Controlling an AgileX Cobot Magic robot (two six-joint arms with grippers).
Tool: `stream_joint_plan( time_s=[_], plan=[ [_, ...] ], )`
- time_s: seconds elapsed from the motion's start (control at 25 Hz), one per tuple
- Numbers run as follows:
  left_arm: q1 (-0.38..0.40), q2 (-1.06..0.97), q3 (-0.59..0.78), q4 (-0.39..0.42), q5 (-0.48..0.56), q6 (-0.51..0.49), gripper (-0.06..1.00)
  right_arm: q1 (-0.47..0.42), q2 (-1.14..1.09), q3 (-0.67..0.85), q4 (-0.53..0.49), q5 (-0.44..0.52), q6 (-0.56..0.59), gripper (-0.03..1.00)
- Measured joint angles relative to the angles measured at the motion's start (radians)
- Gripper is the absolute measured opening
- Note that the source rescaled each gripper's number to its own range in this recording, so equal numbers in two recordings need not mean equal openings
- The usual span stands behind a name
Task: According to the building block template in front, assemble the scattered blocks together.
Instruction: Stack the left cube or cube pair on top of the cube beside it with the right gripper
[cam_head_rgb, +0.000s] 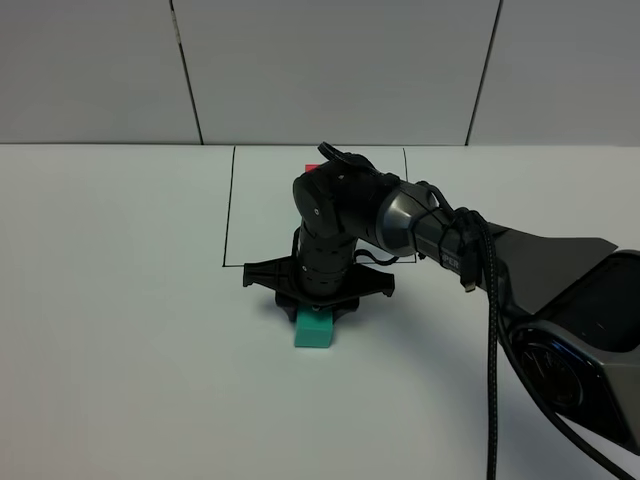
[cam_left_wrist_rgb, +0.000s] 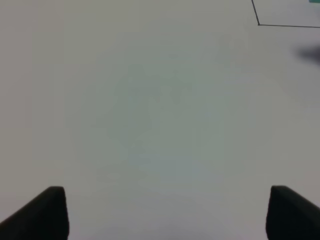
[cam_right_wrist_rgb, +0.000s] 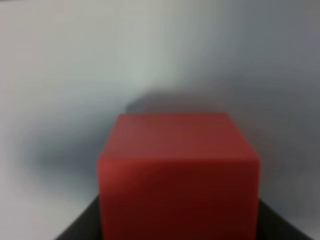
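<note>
Red block fills the right wrist view, pinched in the closed right gripper, just above the teal block on the table. It looks light, hard and smooth; flat sides suit gripping. The left gripper is wide, empty.

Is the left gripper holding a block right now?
No. In the left wrist view the left gripper stands wide open over the bare white table, with nothing between its fingers.
</note>
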Motion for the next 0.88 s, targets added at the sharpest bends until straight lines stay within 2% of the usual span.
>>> stream_joint_plan(
  time_s=[0.72, 0.8, 0.88],
  plan=[
    [0.000, 0.000, 0.000, 0.000, 0.000, 0.000, 0.91, 0.000, 0.001, 0.000, 0.007, 0.009, -0.033, 0.01],
    [0.000, 0.000, 0.000, 0.000, 0.000, 0.000, 0.91, 0.000, 0.001, 0.000, 0.008, 0.010, -0.034, 0.09],
    [0.000, 0.000, 0.000, 0.000, 0.000, 0.000, 0.91, 0.000, 0.001, 0.000, 0.009, 0.012, -0.034, 0.26]
  ],
)
